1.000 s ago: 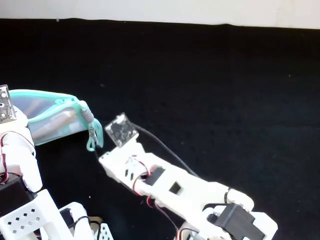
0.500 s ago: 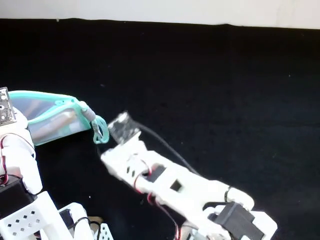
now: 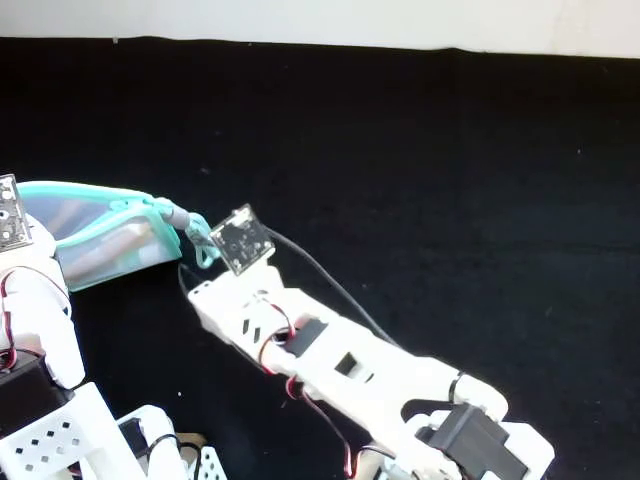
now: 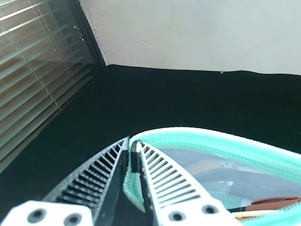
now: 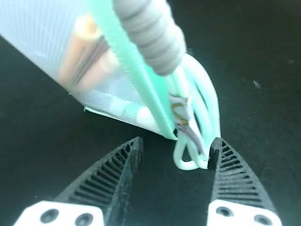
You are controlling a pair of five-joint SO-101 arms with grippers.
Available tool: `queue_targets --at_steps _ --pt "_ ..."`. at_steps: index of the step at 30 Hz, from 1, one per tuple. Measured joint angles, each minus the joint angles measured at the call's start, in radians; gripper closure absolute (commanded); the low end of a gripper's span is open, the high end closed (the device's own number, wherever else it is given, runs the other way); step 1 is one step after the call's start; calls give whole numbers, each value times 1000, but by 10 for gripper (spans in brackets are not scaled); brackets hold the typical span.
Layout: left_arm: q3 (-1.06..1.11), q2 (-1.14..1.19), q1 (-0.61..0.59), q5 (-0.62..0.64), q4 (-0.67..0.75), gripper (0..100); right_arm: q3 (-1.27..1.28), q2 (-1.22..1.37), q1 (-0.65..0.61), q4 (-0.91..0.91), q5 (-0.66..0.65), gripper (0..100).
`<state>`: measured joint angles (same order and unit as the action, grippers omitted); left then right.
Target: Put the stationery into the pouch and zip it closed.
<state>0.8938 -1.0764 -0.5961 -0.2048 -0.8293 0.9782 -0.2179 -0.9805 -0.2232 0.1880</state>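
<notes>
A mesh pouch (image 3: 100,235) with a teal zip edge lies at the table's left side. Stationery shows through its mesh, among it a red pen (image 4: 275,204). My left gripper (image 4: 133,160) is shut on the pouch's teal edge (image 4: 211,141) at its left end. At the pouch's right end a grey ribbed pull (image 5: 148,33) and a teal loop (image 5: 197,136) hang from the zip. My right gripper (image 5: 175,148) is open, its fingers either side of the loop's lower end, one fingertip (image 5: 215,147) touching the loop or nearly so. In the high view the loop (image 3: 202,245) sits beside the right wrist's camera board (image 3: 243,241).
Black cloth (image 3: 450,180) covers the table, with bare room to the right and back. A white wall (image 3: 320,20) runs behind. A window blind (image 4: 33,56) stands to the left of the table.
The teal loop has swung up from hanging below the pouch's corner to level with it. My right arm has pushed forward toward the pouch's end. The left arm has kept still.
</notes>
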Motion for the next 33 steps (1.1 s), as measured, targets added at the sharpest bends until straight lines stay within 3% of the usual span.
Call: queue_targets --at_steps 8,15,17,21,33 --pt "0 0 0 0 0 993 -97 29 40 0 0 764" --pt "0 0 0 0 0 993 -249 210 118 0 0 765" --pt "0 0 0 0 0 993 -270 253 120 0 0 807" --pt "0 0 0 0 0 993 -279 269 123 0 0 998" --pt "0 0 0 0 0 993 -279 269 244 0 0 992"
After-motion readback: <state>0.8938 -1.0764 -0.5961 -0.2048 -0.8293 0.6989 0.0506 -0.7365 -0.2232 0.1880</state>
